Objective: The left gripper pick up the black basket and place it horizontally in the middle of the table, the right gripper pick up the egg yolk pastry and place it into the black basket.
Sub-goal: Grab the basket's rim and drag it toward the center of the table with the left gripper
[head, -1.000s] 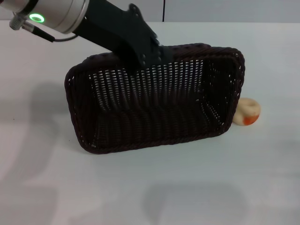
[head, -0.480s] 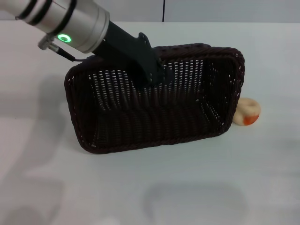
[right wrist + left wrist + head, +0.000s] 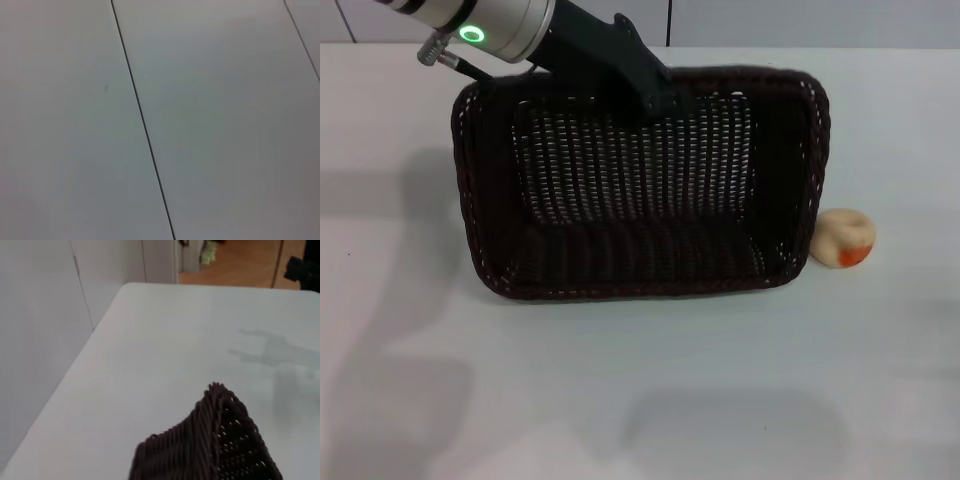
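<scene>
A: What's on the table [image 3: 740,400], counted?

B: One basket [image 3: 640,235] and one pastry [image 3: 845,240]. One arm is in the head view, the one with the green ring, coming in from the far left. Its left gripper [image 3: 660,100] sits at the basket's far rim, about the middle of that long side.

A: Is it clamped on the rim?

B: It looks closed on the far rim, and the basket tips with its opening toward the camera while that gripper is on it, so I read it as gripping the basket. The fingertips themselves are lost against the dark weave.

A: Where does the basket sit?

B: Roughly mid-table, long side running left to right, near rim low by the tabletop. The left wrist view shows only one corner of it [image 3: 220,440] over the white top.

A: And the pastry?

B: On the table just beside the basket's right end, outside it, orange patch facing the camera.

A: What differs from the earlier frames?

B: The basket was skewed, its right end swung farther away; now it is squared up. The arm has drawn back toward the far edge. The pastry has not moved.

A: The right gripper?

B: Not visible; its wrist view shows only pale panels with dark seams.
</scene>
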You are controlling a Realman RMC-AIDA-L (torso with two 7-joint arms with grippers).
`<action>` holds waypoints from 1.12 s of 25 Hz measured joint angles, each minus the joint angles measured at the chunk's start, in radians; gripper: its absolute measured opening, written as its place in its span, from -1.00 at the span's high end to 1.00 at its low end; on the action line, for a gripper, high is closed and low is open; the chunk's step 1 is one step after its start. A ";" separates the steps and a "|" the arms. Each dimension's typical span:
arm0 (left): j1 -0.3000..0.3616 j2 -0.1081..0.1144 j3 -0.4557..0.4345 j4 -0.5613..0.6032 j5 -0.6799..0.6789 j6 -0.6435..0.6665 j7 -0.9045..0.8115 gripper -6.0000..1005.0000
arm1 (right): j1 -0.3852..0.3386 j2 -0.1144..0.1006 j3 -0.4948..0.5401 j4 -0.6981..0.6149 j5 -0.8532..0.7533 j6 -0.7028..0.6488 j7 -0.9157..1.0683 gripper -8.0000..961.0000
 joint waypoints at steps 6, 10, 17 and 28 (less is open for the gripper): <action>0.065 -0.005 -0.007 -0.078 -0.038 0.038 -0.003 0.93 | 0.000 0.001 -0.006 0.000 0.000 -0.002 0.000 -0.76; 0.047 0.000 -0.022 -0.029 -0.030 0.063 0.000 0.92 | 0.005 0.000 -0.011 0.000 0.000 -0.002 0.000 -0.76; 0.001 0.003 -0.022 0.102 -0.024 0.160 0.043 0.91 | 0.001 0.000 -0.019 0.000 0.000 -0.003 0.000 -0.76; 0.048 -0.004 -0.030 0.040 -0.067 0.202 0.088 0.90 | -0.002 0.000 -0.023 0.000 0.000 -0.004 0.000 -0.76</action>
